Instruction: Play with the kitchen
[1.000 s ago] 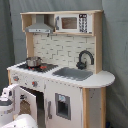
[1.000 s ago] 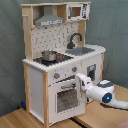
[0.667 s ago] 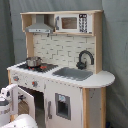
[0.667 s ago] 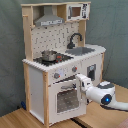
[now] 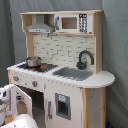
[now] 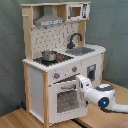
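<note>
End effector: at the oven door point(image 6: 66, 98) of the kitchen point(image 6: 60, 60), wrist up against the door's top right corner in the second exterior view; finger state impossible to tell, tips hidden behind the white wrist housing point(image 6: 84, 90).
Arm: white links with a blue-lit joint point(image 6: 103, 102), reaching in from the second exterior view's right; only a white edge of it at the first exterior view's lower left point(image 5: 5, 97).
Kitchen location: standing on a light-wood table point(image 6: 15, 119), grey curtain behind, filling both exterior views.
Oven door: swung ajar in the first exterior view point(image 5: 25, 97), dark cavity showing beside it; contents of the cavity not visible.
Why held there: likely working the door by its handle, since the edge far from the hinge gives the most leverage; a judgement only.
Hob: black, carrying a small metal pot point(image 6: 48, 55); nothing discernible inside the pot.
Sink: grey basin point(image 5: 72, 73), appears empty, black faucet point(image 5: 85, 59) arched over it.
Microwave: top shelf point(image 5: 70, 22), door closed, contents unseen.
Hood: above the hob point(image 5: 39, 26).
Risk: tall light unit, a hard pull could rock it.
</note>
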Controlling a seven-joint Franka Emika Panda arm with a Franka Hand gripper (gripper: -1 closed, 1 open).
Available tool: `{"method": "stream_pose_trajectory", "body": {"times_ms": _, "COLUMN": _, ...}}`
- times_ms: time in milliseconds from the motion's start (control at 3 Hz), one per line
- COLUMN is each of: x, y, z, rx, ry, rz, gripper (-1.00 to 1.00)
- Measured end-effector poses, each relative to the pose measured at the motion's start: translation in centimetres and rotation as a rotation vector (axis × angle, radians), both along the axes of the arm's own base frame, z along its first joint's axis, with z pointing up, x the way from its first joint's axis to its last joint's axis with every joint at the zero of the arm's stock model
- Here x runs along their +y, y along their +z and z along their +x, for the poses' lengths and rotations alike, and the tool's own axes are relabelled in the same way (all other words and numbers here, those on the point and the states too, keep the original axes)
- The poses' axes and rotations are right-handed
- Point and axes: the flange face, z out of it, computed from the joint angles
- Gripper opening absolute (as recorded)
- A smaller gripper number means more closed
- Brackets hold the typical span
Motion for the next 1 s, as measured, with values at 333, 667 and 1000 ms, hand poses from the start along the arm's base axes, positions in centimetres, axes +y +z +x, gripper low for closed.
{"method": "stream_pose_trajectory", "body": {"times_ms": 333, "x": 0.9, "y": 0.0, "z": -0.5, "rx": 0.0, "ry": -0.052, "rz": 0.0, "gripper": -1.0}}
{"method": "stream_pose_trajectory", "body": {"times_ms": 667, "x": 1.9, "y": 0.0, "z": -1.1, "rx": 0.0, "ry": -0.099, "rz": -0.003, "gripper": -1.0}}
{"method": "stream_pose_trajectory", "body": {"times_ms": 1000, "x": 3.0, "y": 0.0, "z": -1.9, "rx": -0.005, "ry": -0.144, "rz": -0.003, "gripper": -1.0}}
